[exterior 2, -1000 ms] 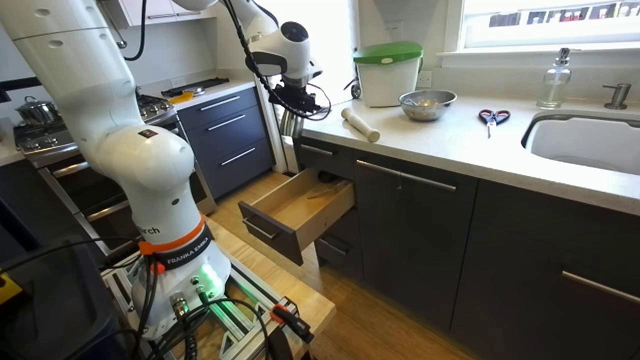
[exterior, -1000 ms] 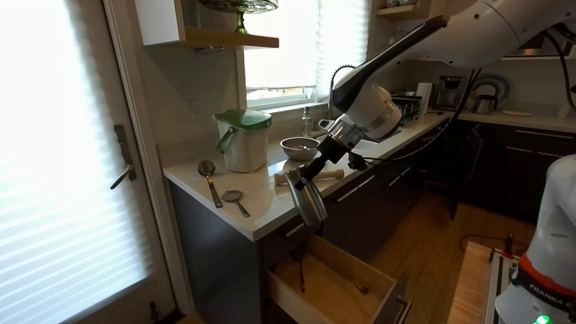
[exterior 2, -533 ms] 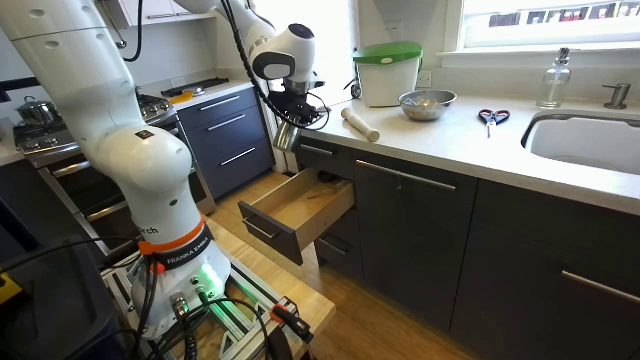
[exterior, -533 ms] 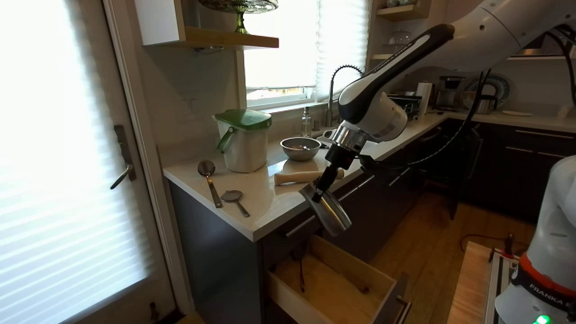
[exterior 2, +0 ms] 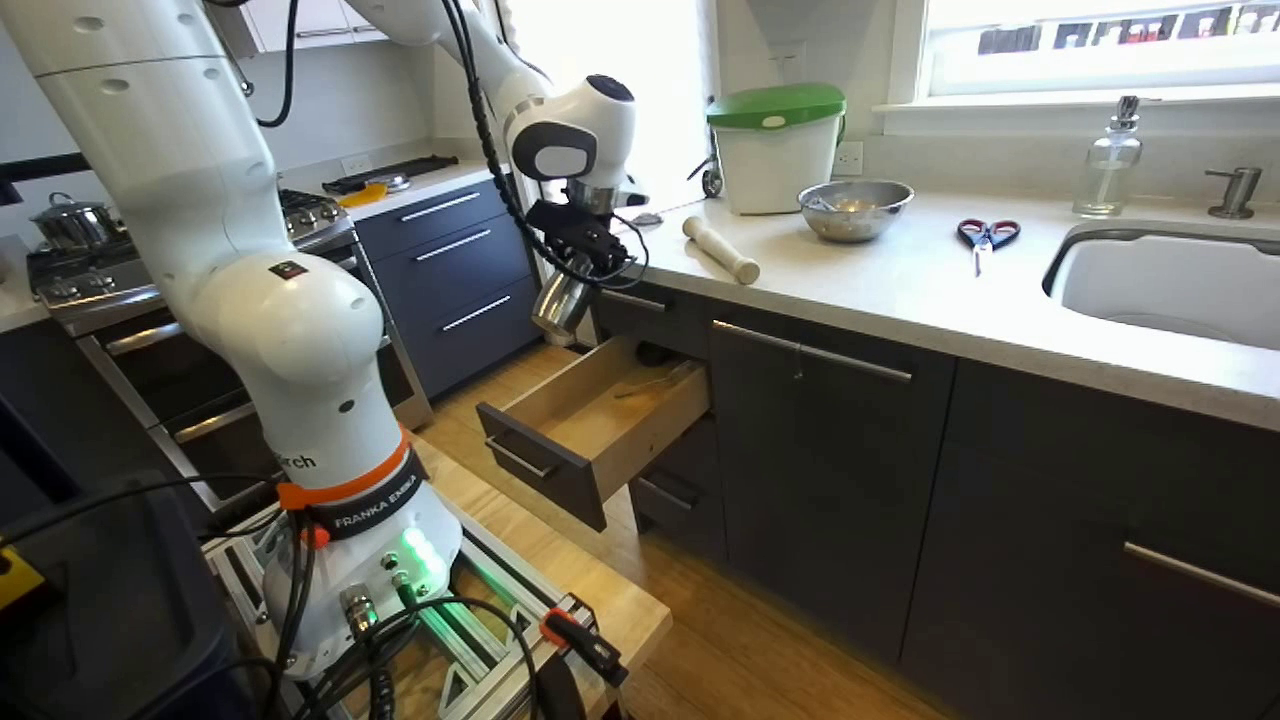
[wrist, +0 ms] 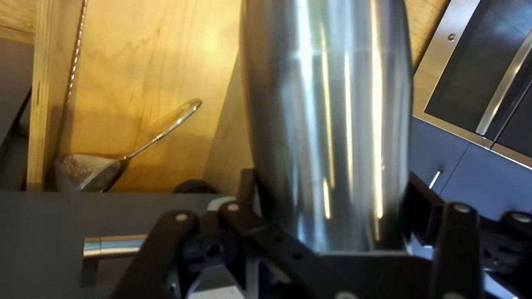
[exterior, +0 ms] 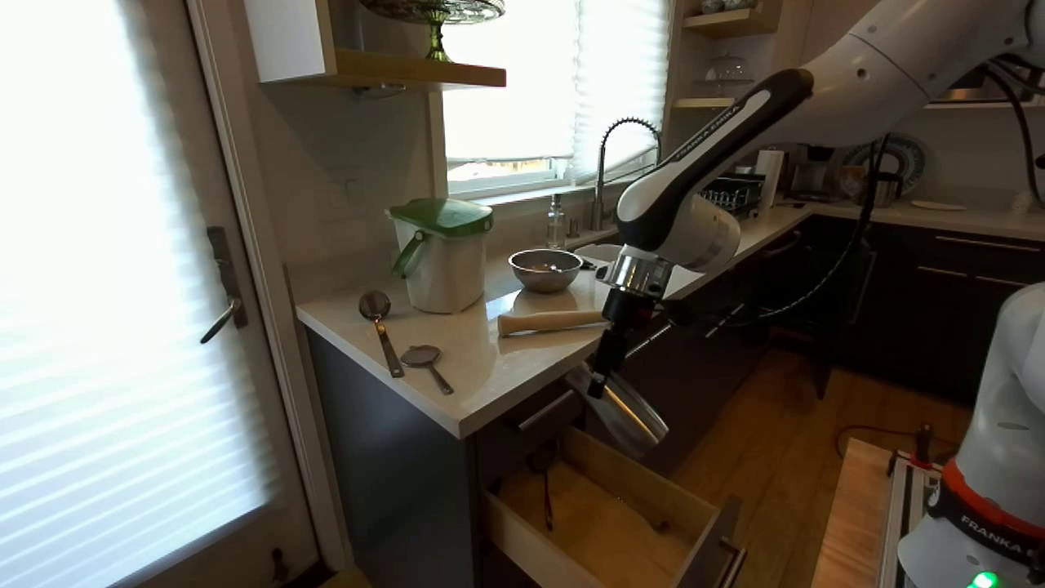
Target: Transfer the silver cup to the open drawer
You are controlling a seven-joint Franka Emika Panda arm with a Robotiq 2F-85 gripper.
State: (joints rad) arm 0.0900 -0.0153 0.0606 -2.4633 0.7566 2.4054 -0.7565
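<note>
The silver cup [exterior: 630,418] is a tall metal tumbler, held tilted in the air with its lower end pointing down and away from the counter. It also shows in an exterior view [exterior 2: 562,304] and fills the middle of the wrist view [wrist: 328,104]. My gripper [wrist: 332,193] is shut around the cup near one end, a finger on each side; in an exterior view the gripper [exterior: 602,384] reaches down to it. The open drawer [exterior: 600,535] has a pale wood inside and dark front. The cup is higher than the drawer [exterior 2: 650,445]; I cannot tell if it is fully over its inside.
A ladle-like utensil [wrist: 162,135] and a thin utensil [wrist: 75,54] lie in the drawer. The counter [exterior: 490,392] edge and an upper drawer handle [exterior: 545,411] are close behind the cup. A wooden pin [exterior 2: 720,250], metal bowl [exterior 2: 855,212] and green-lidded jar [exterior 2: 775,160] stand on the counter.
My gripper has carried the cup downward and away from the counter's edge, lower toward the drawer's height. The cup is more tilted in an exterior view. The drawer has not moved.
</note>
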